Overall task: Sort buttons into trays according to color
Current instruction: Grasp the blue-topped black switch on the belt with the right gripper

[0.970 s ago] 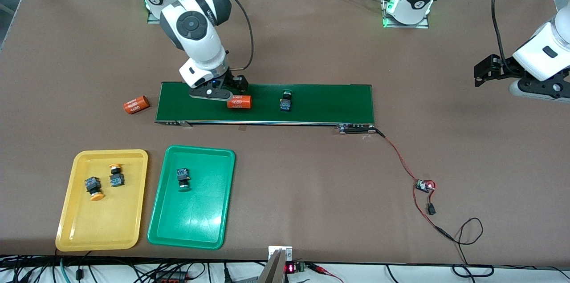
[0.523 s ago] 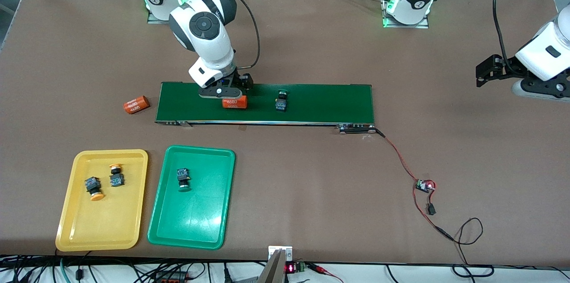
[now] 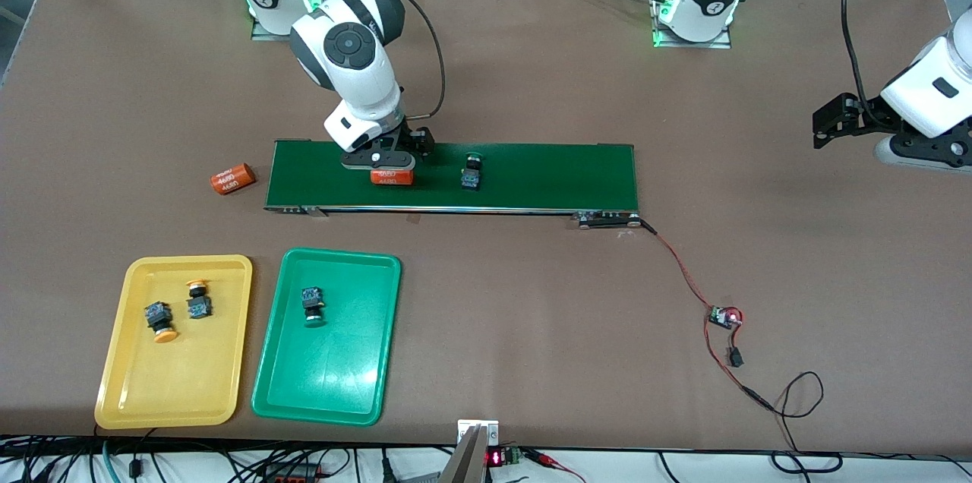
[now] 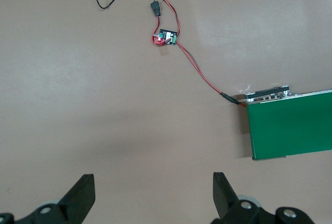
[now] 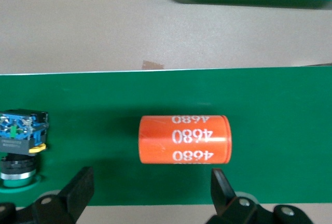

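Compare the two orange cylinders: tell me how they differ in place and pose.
One orange cylinder lies on the green conveyor belt, under the open right gripper, parallel to the belt's length. The other orange cylinder lies on the bare table, off the belt's end, slightly angled. Both lie sideways and carry white print.

A dark-green conveyor belt (image 3: pixel 531 175) and an orange cylinder (image 5: pixel 184 139) with white print are seen. One tray (image 3: pixel 173 342) is yellow, the other tray (image 3: pixel 328 339) green; the belt button's (image 3: pixel 471 173) cap appears green.

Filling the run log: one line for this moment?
right gripper: open over orange cylinder on belt | left gripper: open, waiting | green button: unsorted
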`<state>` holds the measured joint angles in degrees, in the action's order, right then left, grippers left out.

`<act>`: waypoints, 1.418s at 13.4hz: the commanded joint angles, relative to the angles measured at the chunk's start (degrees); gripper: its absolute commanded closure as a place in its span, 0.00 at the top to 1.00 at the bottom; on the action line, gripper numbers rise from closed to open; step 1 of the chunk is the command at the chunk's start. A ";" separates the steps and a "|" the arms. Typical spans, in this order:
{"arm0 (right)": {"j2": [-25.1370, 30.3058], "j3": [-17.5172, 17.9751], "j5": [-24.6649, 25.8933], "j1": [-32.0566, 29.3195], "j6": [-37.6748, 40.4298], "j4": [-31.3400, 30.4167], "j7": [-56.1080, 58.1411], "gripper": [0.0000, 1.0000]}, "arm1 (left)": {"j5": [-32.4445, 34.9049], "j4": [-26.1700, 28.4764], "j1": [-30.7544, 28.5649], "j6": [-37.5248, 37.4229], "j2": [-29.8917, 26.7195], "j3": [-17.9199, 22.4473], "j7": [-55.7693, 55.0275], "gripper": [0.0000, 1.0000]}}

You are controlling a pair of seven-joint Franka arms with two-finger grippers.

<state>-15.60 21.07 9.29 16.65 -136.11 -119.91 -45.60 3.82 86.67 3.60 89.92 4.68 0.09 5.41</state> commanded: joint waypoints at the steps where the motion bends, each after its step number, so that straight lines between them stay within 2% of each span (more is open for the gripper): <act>1: -0.57 0.64 1.00 -0.48 -0.30 0.64 -1.33 1.00 | -0.48 -0.63 -0.09 -0.71 -0.46 0.17 -0.31 1.00; 11: -0.92 0.64 0.91 -0.66 -0.38 0.64 -1.33 1.00 | -0.30 -0.71 -0.35 -0.36 -0.46 -0.79 -0.31 1.00; 19: -1.62 0.64 0.82 -0.66 -0.56 1.25 -1.42 1.00 | -0.48 -0.62 -0.44 -0.62 -1.78 0.26 0.13 1.00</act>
<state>-16.23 21.07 9.29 16.53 -136.43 -119.89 -45.78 3.82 86.58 3.33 89.92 3.40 0.18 5.14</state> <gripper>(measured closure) 0.000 0.000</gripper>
